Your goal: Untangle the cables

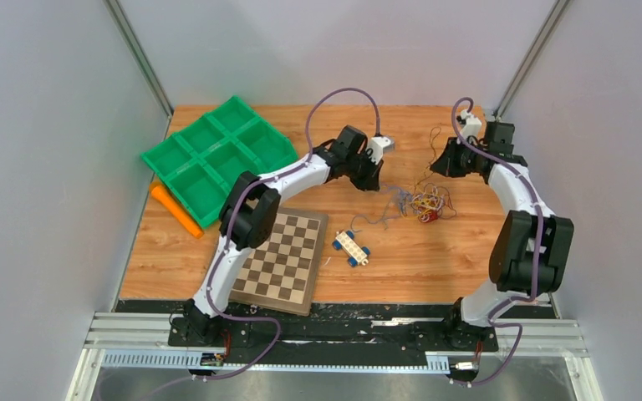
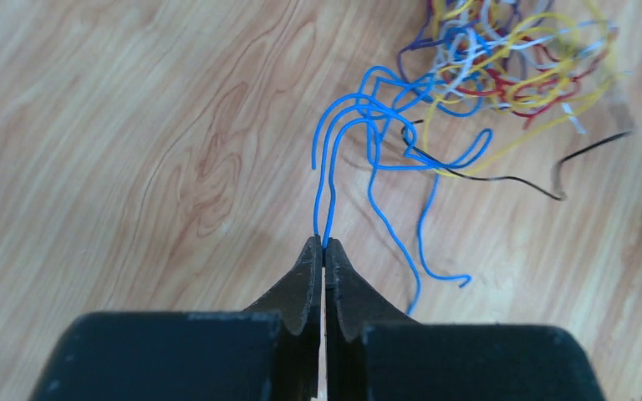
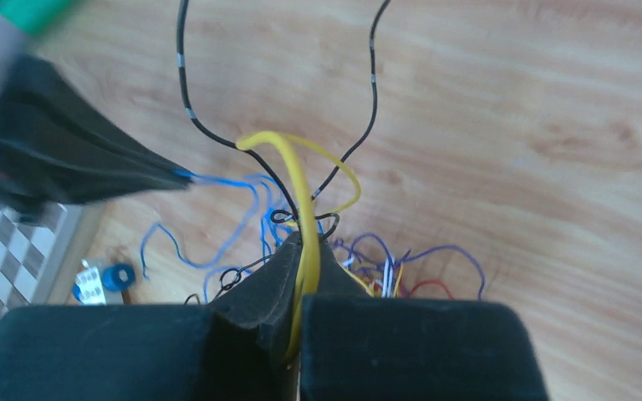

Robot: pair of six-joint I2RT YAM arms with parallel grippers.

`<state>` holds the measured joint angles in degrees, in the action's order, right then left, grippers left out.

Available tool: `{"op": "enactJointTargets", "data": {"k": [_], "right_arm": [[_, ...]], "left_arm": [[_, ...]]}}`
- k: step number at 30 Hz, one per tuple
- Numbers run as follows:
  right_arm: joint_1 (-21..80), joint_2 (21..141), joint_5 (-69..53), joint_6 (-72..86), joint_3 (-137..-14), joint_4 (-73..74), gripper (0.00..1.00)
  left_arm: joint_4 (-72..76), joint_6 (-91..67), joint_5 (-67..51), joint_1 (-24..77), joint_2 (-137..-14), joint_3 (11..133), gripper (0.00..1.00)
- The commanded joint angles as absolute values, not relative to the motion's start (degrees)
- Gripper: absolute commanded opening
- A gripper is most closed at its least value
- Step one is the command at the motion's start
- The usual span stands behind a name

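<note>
Mid-separation: left end effector [image 2: 323, 244] clamps a blue cable [image 2: 326, 167], right end effector [image 3: 305, 238] a yellow cable [image 3: 297, 175]; next probably calls for pulling toward nine and three o'clock.

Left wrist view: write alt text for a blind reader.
The left gripper is shut on a blue wire that loops away to a multicoloured clump of cables at upper right, on a wooden table. A black wire trails from the clump.
</note>
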<state>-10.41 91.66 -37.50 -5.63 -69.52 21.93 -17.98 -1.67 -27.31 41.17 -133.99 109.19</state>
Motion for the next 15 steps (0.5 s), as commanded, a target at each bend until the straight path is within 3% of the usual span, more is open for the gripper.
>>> {"op": "enactJointTargets", "data": {"k": [1,6,15], "right_arm": [[-7.35,96.77,-33.23,-15.3,-71.06,33.18,0.0],[-3.16,103.44,-27.59,-19.55,-69.74,36.82,0.0],[1.93,114.18,-20.48,-21.62,-71.98,38.57,0.0]], "left_arm": [[-19.83,1.87,-29.27,40.8,-121.34,111.23,0.0],[-25.49,2.02,-30.88,39.55,-110.47,115.6,0.0],[-32.07,0.36,-29.42,31.41,-101.98,130.97,0.0]]}}
